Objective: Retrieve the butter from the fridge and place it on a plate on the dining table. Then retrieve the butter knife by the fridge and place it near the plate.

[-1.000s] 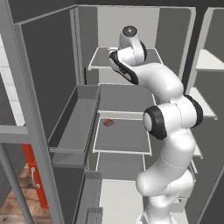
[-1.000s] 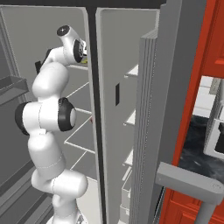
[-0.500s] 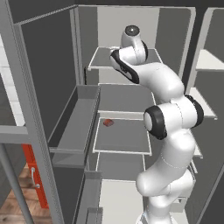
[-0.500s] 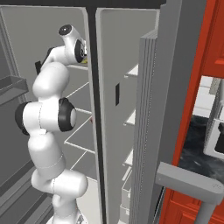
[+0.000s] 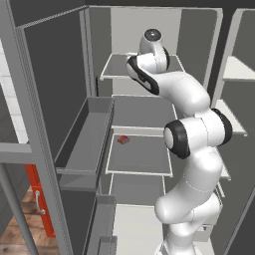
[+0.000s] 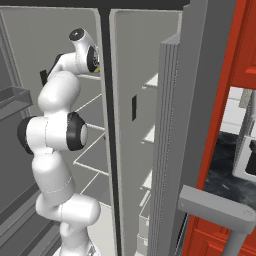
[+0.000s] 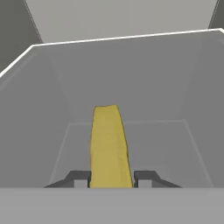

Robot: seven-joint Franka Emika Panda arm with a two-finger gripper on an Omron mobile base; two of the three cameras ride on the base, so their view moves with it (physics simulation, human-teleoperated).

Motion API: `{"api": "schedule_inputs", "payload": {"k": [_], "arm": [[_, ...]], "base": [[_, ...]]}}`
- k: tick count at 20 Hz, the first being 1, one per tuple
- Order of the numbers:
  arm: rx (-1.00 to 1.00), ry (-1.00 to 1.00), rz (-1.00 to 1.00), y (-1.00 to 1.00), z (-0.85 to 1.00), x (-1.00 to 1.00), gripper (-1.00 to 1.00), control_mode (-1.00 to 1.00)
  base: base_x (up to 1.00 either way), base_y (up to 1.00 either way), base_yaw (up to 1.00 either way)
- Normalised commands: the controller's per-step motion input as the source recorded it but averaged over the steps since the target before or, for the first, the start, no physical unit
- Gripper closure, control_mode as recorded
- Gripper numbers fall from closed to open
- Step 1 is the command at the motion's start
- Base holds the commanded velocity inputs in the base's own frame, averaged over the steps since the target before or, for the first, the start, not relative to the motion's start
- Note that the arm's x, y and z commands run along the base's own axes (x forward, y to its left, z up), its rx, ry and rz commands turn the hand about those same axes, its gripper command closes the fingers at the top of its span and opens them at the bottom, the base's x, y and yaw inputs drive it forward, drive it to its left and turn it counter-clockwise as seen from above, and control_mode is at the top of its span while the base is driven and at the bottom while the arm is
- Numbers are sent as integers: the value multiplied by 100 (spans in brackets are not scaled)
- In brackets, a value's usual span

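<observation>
**Arm deep in the open fridge, butter between the tips**

The fridge (image 5: pixel 60 114) stood open, plain grey shelves stacked inside and a deep bin on the left door. The white arm reached up onto the top shelf (image 5: pixel 119 67). There the pincer (image 7: pixel 111 178) had its two dark tips pressed against either side of the butter (image 7: pixel 108 144), gripping the pale-yellow stick just above the bare shelf. Lower down, a small reddish-brown lump (image 5: pixel 123 140) lay on a middle shelf. Red cabinets (image 6: pixel 227 150) showed past the right door.
</observation>
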Motion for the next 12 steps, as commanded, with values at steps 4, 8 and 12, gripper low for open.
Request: {"api": "schedule_inputs", "payload": {"k": [4,8,12], "arm": [[1,0,0,0,7,0,100,-100],[5,0,0,0,37,0,100,-100],[3,0,0,0,26,-1,100,-100]], "base": [[0,0,0],[0,0,0],[0,0,0]]}}
